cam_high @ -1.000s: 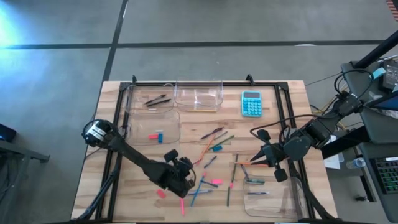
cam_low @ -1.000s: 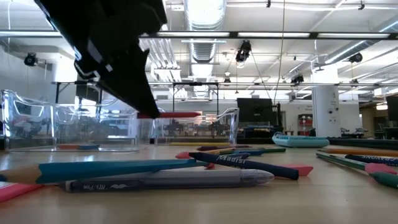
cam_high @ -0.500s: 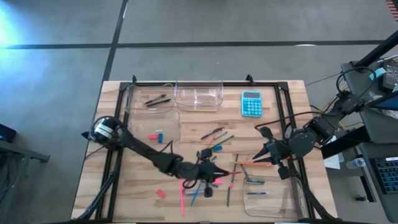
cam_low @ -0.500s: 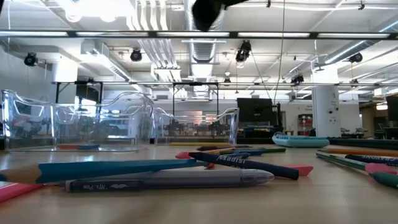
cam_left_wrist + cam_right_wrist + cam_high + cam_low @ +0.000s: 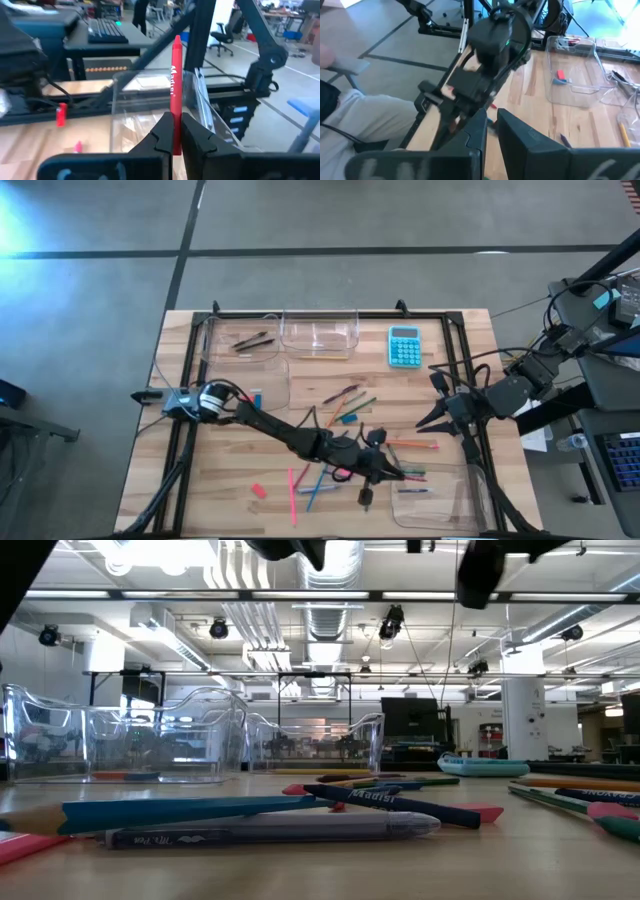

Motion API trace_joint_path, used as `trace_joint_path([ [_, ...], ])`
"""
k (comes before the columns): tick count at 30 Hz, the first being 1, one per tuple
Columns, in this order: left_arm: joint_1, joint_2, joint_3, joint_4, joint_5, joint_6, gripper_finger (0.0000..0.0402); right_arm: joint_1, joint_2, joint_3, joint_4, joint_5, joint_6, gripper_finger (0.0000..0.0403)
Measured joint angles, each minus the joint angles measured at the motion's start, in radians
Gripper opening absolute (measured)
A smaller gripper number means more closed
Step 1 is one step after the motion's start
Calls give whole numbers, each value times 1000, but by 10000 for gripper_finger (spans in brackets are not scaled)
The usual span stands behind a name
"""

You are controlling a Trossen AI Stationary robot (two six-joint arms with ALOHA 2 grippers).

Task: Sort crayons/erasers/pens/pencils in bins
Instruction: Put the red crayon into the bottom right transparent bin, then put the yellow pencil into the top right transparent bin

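The left gripper (image 5: 176, 131) pinches a red crayon (image 5: 176, 90) between its two dark fingers (image 5: 159, 135), the crayon standing straight up out of the jaws with white lettering along its side. Just beyond the tip of that crayon stands a clear bin (image 5: 150, 107), the one at the near right corner of the table (its walls show right behind the crayon in the left wrist view). From above, the left arm stretches long across the table, its gripper (image 5: 395, 472) touching or just over the left rim of that same bin (image 5: 440, 498), which already holds a couple of thin sticks.

Back along the arm from the gripper, loose pens, pencils and crayons (image 5: 345, 415) lie scattered on the wooden table (image 5: 220, 490). Farther back sits a bin with the erasers (image 5: 250, 398) in it, a pink and a blue one side by side. Beyond that are two more bins along the far edge: one (image 5: 243, 338) with dark pens, the taller one (image 5: 320, 332) with a yellow pencil. A pink eraser (image 5: 259, 491) lies loose near the front edge. A turquoise calculator (image 5: 404, 345) rests well apart, toward the far side.

The right gripper (image 5: 432, 420) hangs just past the bin's far rim, fingers nearly pressed together with only a narrow gap, holding nothing.
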Motion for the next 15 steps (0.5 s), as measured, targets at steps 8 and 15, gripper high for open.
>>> trace_joint_path([
  [8, 2, 52, 56, -22, 0, -50, 53, 0, 1, -12, -2, 0, 3, 38],
  [15, 8, 43, 54, -72, -5, -47, 157, 0, 1, -28, -3, 0, 12, 38],
])
